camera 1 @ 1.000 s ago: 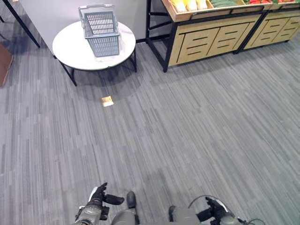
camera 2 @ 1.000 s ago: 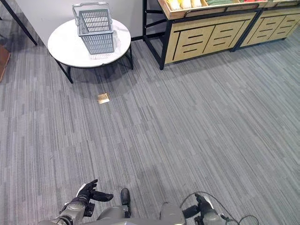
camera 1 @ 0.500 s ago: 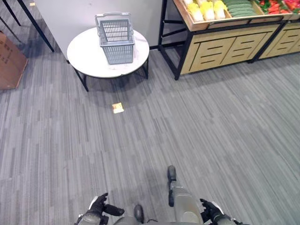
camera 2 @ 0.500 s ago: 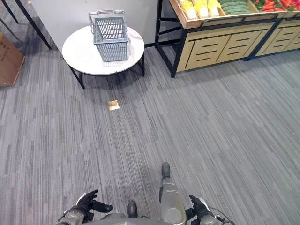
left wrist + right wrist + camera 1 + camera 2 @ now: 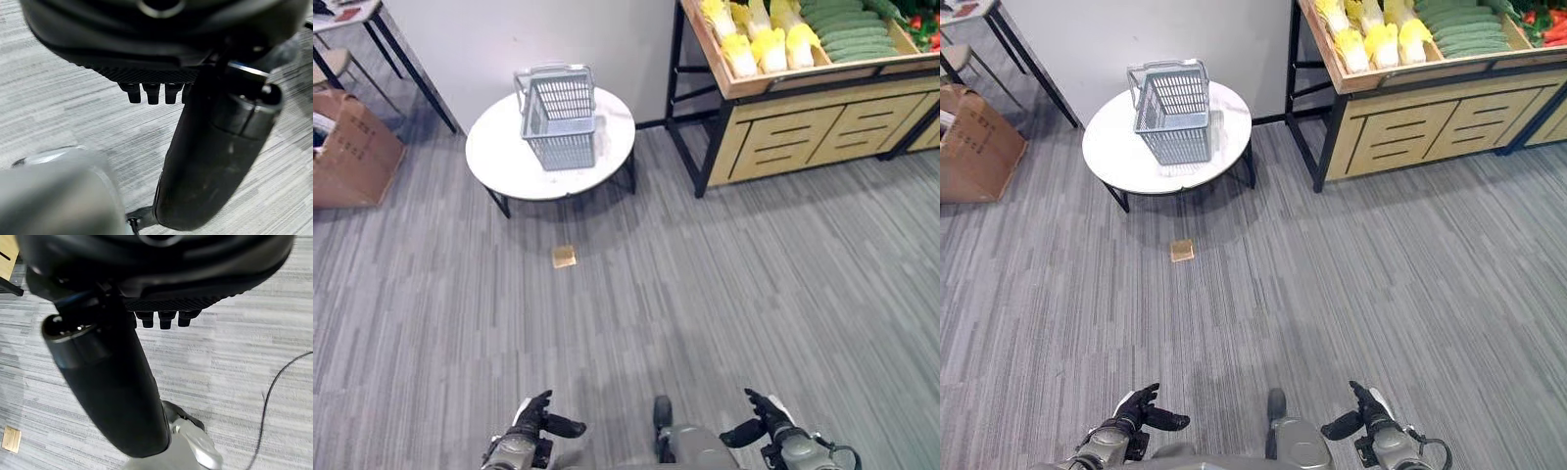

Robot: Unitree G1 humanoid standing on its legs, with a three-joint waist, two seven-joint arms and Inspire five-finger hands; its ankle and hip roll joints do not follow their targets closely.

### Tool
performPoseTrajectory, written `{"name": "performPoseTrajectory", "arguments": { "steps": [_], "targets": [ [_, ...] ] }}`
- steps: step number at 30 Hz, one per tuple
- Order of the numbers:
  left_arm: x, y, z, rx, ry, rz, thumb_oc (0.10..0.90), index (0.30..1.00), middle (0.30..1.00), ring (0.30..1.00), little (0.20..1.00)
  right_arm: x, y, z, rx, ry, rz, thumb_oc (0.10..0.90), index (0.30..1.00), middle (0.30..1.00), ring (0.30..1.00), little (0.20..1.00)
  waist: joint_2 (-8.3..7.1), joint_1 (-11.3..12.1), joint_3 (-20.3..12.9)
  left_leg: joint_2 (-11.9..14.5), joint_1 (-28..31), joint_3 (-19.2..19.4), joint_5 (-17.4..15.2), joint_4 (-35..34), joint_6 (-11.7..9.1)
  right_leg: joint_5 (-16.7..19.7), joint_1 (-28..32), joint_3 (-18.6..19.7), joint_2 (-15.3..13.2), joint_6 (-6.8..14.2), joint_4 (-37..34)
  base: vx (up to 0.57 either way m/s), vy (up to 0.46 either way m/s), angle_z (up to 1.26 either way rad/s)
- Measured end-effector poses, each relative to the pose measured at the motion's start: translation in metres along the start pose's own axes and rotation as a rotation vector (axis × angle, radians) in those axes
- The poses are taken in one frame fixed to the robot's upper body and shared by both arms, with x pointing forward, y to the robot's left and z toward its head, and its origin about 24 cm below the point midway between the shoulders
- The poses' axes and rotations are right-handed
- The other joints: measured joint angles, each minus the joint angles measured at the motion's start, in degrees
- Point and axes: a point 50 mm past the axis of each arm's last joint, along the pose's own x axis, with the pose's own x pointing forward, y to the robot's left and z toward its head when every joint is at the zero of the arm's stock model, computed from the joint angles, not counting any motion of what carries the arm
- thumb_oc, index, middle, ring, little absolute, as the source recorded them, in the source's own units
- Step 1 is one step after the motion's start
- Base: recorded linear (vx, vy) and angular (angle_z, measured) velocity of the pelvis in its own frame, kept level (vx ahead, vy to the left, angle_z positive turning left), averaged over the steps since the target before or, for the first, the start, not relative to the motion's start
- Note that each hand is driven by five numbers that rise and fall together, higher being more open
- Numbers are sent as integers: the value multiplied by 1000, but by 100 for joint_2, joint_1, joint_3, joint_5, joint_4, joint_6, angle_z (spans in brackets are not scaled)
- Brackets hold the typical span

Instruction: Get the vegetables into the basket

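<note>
Grey striped carpet [image 5: 724,294] runs from our feet to a pale wall at twelve o'clock; on it, at about eleven o'clock, we see a round white table [image 5: 499,162] on dark legs, and on that table the grey plastic basket [image 5: 558,122] stands upright with its handle up; just before the table a small tan square [image 5: 565,257] lies flat on the carpet; at ten o'clock a brown cardboard box [image 5: 352,147] sits beside a dark-legged table [image 5: 337,15]; at one to two o'clock a wooden produce stand [image 5: 803,137] with slatted drawer fronts carries the vegetables in its top tray: pale yellow-green cabbages [image 5: 754,44] toward the basket's side, dark green cucumbers [image 5: 847,29] next to them, and something red [image 5: 925,20] at the far corner, too small for us to name; our left hand [image 5: 536,419] hangs low at seven o'clock, fingers loosely spread and thumb out, holding nothing; our right hand [image 5: 766,419] hangs low at five o'clock in the same slack spread, also holding nothing; the vegetables lie well apart from both hands, across the open carpet, with the right hand on their side; the basket is likewise well apart from the hands, and stands near the stand's end
</note>
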Motion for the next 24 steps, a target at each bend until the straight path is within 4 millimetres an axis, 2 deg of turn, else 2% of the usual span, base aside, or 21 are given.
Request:
{"name": "performPoseTrajectory", "arguments": {
  "steps": [1,2,3,5,6,9,10,11,12,13,15,16,17,18,20,22,23,24],
  "targets": [
    [1,0,3,7,-9,-2,900,1000,1000,1000,1000,0,0,-2,5,13,-3,900,1000,1000,1000,1000,-22,9,13,12,-120,96,-31,-98,62,-22,50,-18,1,-26,-79,295,32,39],
    [1,-1,9,17,-33,-3,900,1000,1000,1000,1000,-1,0,-9,15,56,-8,900,1000,1000,1000,1000,-121,62,93,-29,-391,417,-113,-1062,225,16,249,-69,4,79,-379,215,57,18],
    [1,-1,7,7,-33,0,900,1000,1000,1000,1000,-1,0,-12,20,74,-12,900,1000,1000,1000,1000,-110,64,103,-26,-468,540,-56,-1720,309,22,327,-63,54,126,-480,365,146,1],
    [0,3,6,-14,-39,19,900,1000,1000,1000,1000,-1,-1,-11,16,67,-21,900,1000,1000,1000,1000,-40,80,154,39,-568,552,303,-2775,327,18,485,47,201,183,-558,437,203,-43],
    [1,4,8,-13,-53,25,900,1000,1000,1000,1000,-1,1,-12,18,69,-26,900,1000,1000,1000,1000,37,74,143,266,-672,573,836,-3684,216,-96,693,104,372,323,-838,484,239,-56],
    [1,4,11,-27,-58,28,900,1000,1000,1000,1000,-2,1,-17,16,99,-26,900,1000,1000,1000,1000,123,184,243,455,-757,550,1214,-3810,218,-121,989,460,495,364,-892,433,293,-66],
    [1,2,8,-34,-47,25,900,1000,1000,1000,1000,-5,2,-26,23,129,-25,900,1000,1000,1000,1000,153,187,226,423,-664,672,1266,-3754,313,-189,1190,593,455,400,-879,343,371,-90],
    [0,0,4,-26,-40,17,900,1000,1000,1000,1000,-8,0,-37,27,150,-30,900,1000,1000,1000,1000,191,177,190,363,-623,873,1386,-3415,479,-354,1393,703,376,433,-817,296,396,-66],
    [0,-2,4,-21,-37,12,900,1000,1000,1000,1000,-12,-1,-46,28,166,-33,900,1000,1000,1000,1000,304,111,96,285,-596,904,1331,-3178,760,-518,1479,731,332,513,-716,277,425,-28],
    [1,2,6,-4,-35,21,900,1000,1000,1000,1000,-12,6,-48,38,176,-15,900,1000,1000,1000,1000,156,35,91,55,-534,946,1250,-3137,870,-641,1390,711,97,590,-346,182,320,1],
    [1,4,6,5,-26,25,900,1000,1000,1000,1000,-13,8,-50,45,186,-8,900,1000,1000,1000,1000,146,32,81,-100,-335,1125,1057,-3165,1100,-734,1034,778,-123,724,597,157,256,-8],
    [1,8,3,21,-17,30,900,1000,1000,1000,1000,-13,12,-50,48,186,2,900,1000,1000,1000,1000,87,48,48,-203,-243,1179,949,-3177,1200,-791,887,792,-248,796,1016,197,354,4],
    [0,18,0,38,-7,53,900,1000,1000,1000,1000,-13,23,-48,57,185,31,900,1000,1000,1000,1000,-94,56,-74,-472,-170,1194,741,-3140,1371,-876,611,877,-517,870,1719,182,354,6],
    [0,24,0,43,-7,67,900,1000,1000,1000,1000,-12,29,-44,63,174,47,900,1000,1000,1000,1000,-184,98,-129,-582,-158,1231,669,-3137,1447,-872,411,913,-633,872,2105,171,354,7],
    [0,33,2,49,-9,89,900,1000,1000,1000,1000,-8,32,-30,37,132,62,900,1000,1000,1000,1000,-283,192,-151,-742,-121,1338,565,-3136,1592,-711,9,971,-826,1049,2828,125,272,-10],
    [-1,36,0,51,1,97,900,1000,1000,1000,1000,-6,27,-23,8,114,51,900,1000,1000,1000,1000,-268,248,-138,-831,26,1377,467,-3143,1733,-310,-182,961,-917,1205,3322,162,266,-3],
    [-2,38,-5,53,14,100,900,1000,1000,1000,1000,-5,25,-21,4,107,46,900,1000,1000,1000,1000,-234,276,-117,-853,208,1384,413,-3210,1806,-18,-242,937,-942,1212,3595,192,220,0],
    [-3,39,-8,53,22,101,900,1000,1000,1000,1000,-5,24,-21,3,106,43,900,1000,1000,1000,1000,-215,293,-106,-891,335,1357,364,-3272,1866,24,-306,889,-1003,1233,3762,205,201,-7]
  ]
}}
